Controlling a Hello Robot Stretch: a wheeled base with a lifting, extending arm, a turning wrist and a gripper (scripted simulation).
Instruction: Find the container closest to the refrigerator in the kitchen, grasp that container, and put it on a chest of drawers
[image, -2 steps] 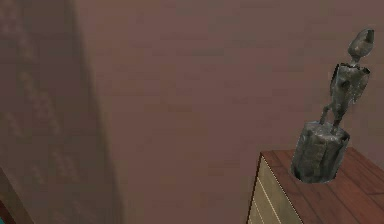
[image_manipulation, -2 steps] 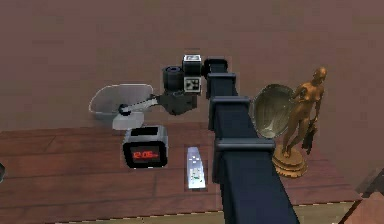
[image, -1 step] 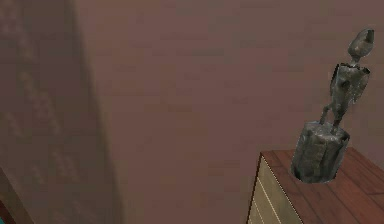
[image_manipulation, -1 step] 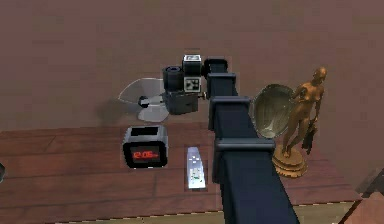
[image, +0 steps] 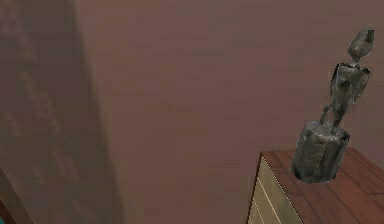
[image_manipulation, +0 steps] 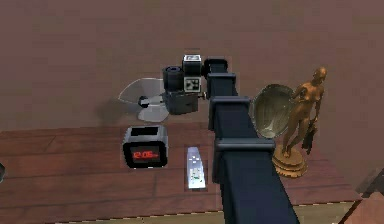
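In the arm side view the dark arm (image_manipulation: 235, 130) reaches out over the wooden top of a chest of drawers (image_manipulation: 60, 160). My gripper (image_manipulation: 152, 102) is at the arm's far end, left of the white marker squares (image_manipulation: 191, 84). A pale grey, see-through bowl-shaped container (image_manipulation: 135, 95) hangs at the fingers, above the wooden top and in front of the wall, so the gripper holds it. The forward view shows a corner of the chest of drawers (image: 272, 195) with its pale drawer fronts at the lower right.
On the wooden top stand a black alarm clock with red digits (image_manipulation: 145, 150), a grey remote (image_manipulation: 194, 166), a dark shell-like dish (image_manipulation: 268, 112) and a golden figure statue (image_manipulation: 304, 120). A grey statue on a round base (image: 328, 120) stands on the chest. A plain wall lies behind.
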